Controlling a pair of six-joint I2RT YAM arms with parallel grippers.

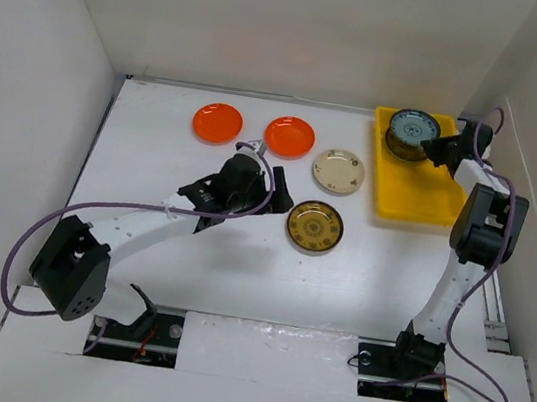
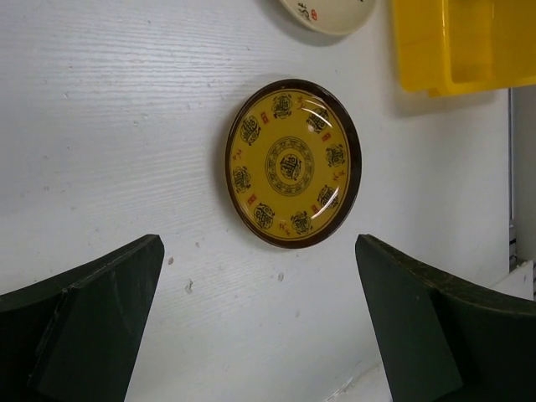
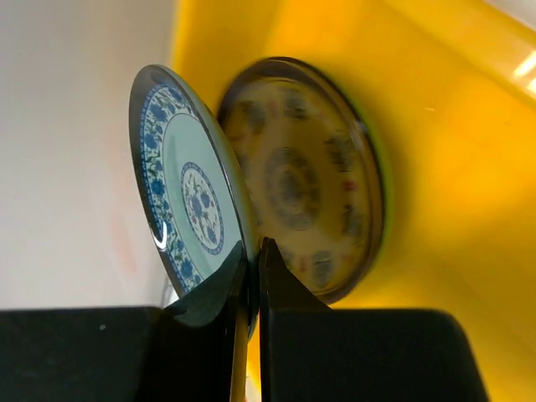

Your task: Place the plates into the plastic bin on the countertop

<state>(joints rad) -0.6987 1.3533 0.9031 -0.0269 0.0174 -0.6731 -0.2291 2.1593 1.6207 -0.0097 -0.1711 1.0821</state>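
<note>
The yellow plastic bin [image 1: 419, 193] sits at the back right of the white countertop [image 1: 187, 270]. My right gripper [image 1: 437, 145] is shut on the rim of the teal-patterned plate [image 3: 186, 193], holding it just above a brown-gold plate [image 3: 311, 180] that lies in the bin. That teal plate also shows in the top view [image 1: 413, 130]. My left gripper [image 2: 260, 314] is open and empty, a little short of the other brown-gold plate [image 2: 292, 162], which lies on the countertop [image 1: 314, 226]. Two orange plates [image 1: 218, 122] [image 1: 289, 136] and a cream plate [image 1: 338, 170] lie behind it.
White walls enclose the countertop on the left, back and right. The bin's near corner [image 2: 456, 50] and the cream plate's edge [image 2: 328, 14] show at the top of the left wrist view. A metal rail [image 1: 259, 333] runs along the back edge.
</note>
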